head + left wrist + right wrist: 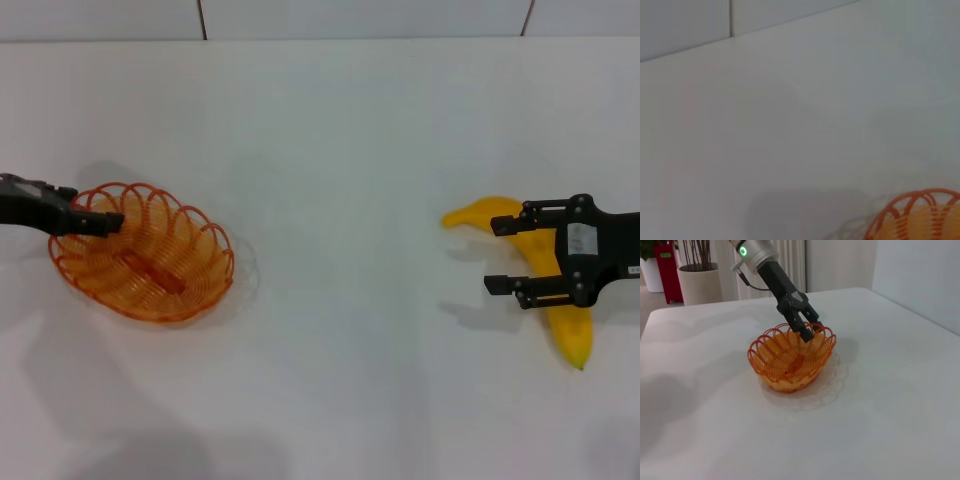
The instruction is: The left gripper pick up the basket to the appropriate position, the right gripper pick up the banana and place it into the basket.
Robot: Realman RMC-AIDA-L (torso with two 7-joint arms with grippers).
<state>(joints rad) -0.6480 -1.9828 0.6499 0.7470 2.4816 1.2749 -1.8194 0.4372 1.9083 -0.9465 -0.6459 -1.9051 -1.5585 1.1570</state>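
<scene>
The orange wire basket (150, 262) sits on the white table at the left. My left gripper (108, 222) reaches in from the left, its thin jaws open at the basket's left rim. The right wrist view shows this gripper at the basket (787, 362). A bit of the basket rim (920, 212) shows in the left wrist view. The yellow banana (482, 212) lies at the right. My right gripper (496, 255) hovers over its middle, open, with its fingers spaced along the banana's length.
The table runs back to a tiled wall (300, 18). Beyond the table's far edge in the right wrist view stand a plant pot (696, 284) and a red object (667, 270). Bare tabletop (340, 250) lies between the basket and the banana.
</scene>
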